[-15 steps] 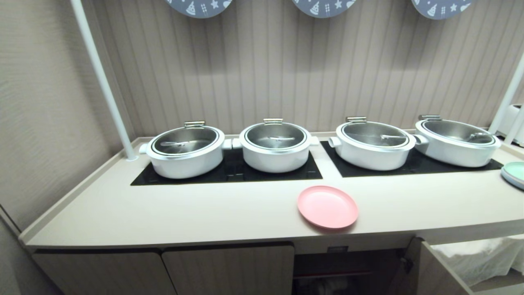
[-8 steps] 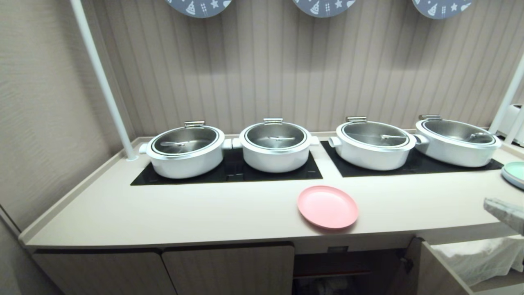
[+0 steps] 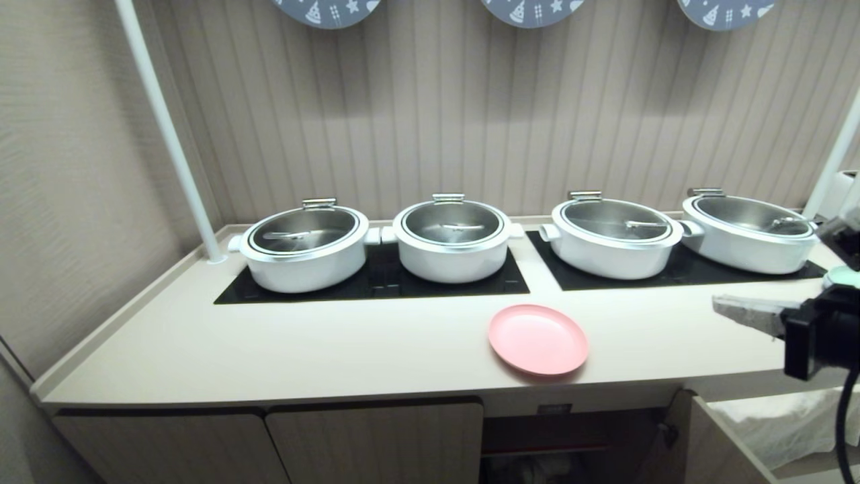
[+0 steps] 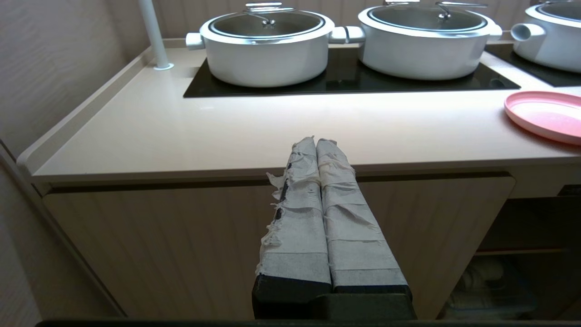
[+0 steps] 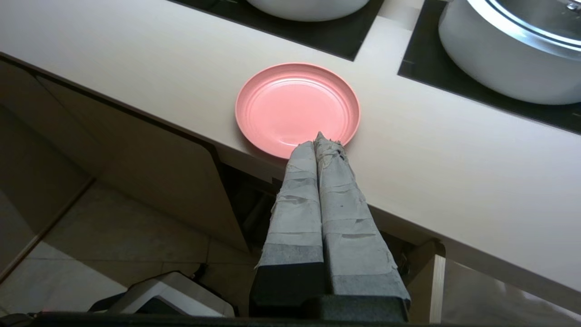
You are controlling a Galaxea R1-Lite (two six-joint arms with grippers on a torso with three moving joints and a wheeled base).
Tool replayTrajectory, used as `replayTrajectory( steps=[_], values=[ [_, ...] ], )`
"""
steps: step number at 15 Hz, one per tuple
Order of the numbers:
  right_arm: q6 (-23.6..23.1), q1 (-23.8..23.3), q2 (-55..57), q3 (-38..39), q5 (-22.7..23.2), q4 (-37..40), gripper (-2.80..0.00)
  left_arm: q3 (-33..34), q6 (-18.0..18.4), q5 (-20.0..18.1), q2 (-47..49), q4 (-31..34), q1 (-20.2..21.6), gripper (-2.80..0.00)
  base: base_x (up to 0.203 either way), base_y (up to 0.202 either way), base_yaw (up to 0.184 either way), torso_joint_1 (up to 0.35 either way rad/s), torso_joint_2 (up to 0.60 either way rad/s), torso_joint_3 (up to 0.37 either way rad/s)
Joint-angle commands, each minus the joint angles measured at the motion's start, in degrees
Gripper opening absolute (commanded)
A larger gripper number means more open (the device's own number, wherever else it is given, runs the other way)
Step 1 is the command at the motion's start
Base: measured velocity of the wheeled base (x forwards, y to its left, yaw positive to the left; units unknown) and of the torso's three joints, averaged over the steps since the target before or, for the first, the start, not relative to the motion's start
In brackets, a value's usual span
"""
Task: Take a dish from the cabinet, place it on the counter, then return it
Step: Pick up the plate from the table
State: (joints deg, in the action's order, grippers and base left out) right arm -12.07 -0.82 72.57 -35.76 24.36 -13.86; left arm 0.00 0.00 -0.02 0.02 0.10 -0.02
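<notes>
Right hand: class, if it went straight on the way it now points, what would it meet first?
Probably the pink dish on the counter. In the wrist view the shut right hand aims at its near rim, apart from it, though depth is unclear.

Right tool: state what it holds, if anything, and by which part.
Nothing is held. The right tool is shut and empty, in the air short of the pink dish, which lies flat on the counter untouched.
</notes>
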Motion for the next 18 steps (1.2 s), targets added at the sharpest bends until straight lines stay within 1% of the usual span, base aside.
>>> replayTrajectory(
  steps=[1,2,4,6,7,9,12,14,15,18],
  values=[
    [-0.12,1.1,7.23,-2.69,-0.18,-0.05,-2.8,0.0,-0.09,0.02,-0.02,-0.01,0.02,-2.8,0.0,0.0,0.0,0.0,0.0,0.0],
    [-0.13,1.99,10.06,-4.54,-1.34,0.05,-2.8,0.0,-0.09,-0.05,-0.02,-0.01,-0.06,-2.8,0.0,0.0,0.0,0.0,0.0,0.0],
    [0.02,4.04,16.0,-9.55,-5.51,1.5,-2.8,0.0,-0.07,0.01,-0.02,-0.01,-0.03,-2.8,0.0,0.0,0.0,0.0,0.0,0.0],
    [0.15,6.05,20.86,-16.07,-8.27,6.06,-2.8,0.0,-0.08,-0.06,-0.02,-0.01,0.02,-2.8,0.0,0.0,0.0,0.0,0.0,0.0],
    [0.18,6.84,22.7,-19.69,-9.11,9.93,-2.8,0.0,-0.09,-0.06,-0.02,-0.01,0.02,-2.8,0.0,0.0,0.0,0.0,0.0,0.0],
    [0.68,7.98,25.8,-27.01,-10.35,20.54,-2.8,0.0,-0.09,-0.06,-0.02,-0.01,-0.06,-2.8,0.0,0.0,0.0,0.0,0.0,0.0],
    [4.78,8.52,30.85,-39.16,-12.0,36.09,-2.8,0.0,-0.08,0.02,-0.02,-0.01,0.02,-2.8,0.0,0.0,0.0,0.0,0.0,0.0],
    [8.43,8.59,35.13,-45.56,-13.01,41.97,-2.8,0.0,-0.03,-0.04,-0.02,-0.01,-0.06,-2.8,0.0,0.0,0.0,0.0,0.0,0.0],
    [9.49,8.58,36.93,-48.2,-13.21,44.53,-2.8,0.0,-0.09,-0.06,-0.02,-0.01,0.01,-2.8,0.0,0.0,0.0,0.0,0.0,0.0],
    [10.24,8.64,42.56,-55.01,-14.21,50.86,-2.8,0.0,-0.09,0.02,-0.02,-0.01,-0.06,-2.8,0.0,0.0,0.0,0.0,0.0,0.0]
  ],
)
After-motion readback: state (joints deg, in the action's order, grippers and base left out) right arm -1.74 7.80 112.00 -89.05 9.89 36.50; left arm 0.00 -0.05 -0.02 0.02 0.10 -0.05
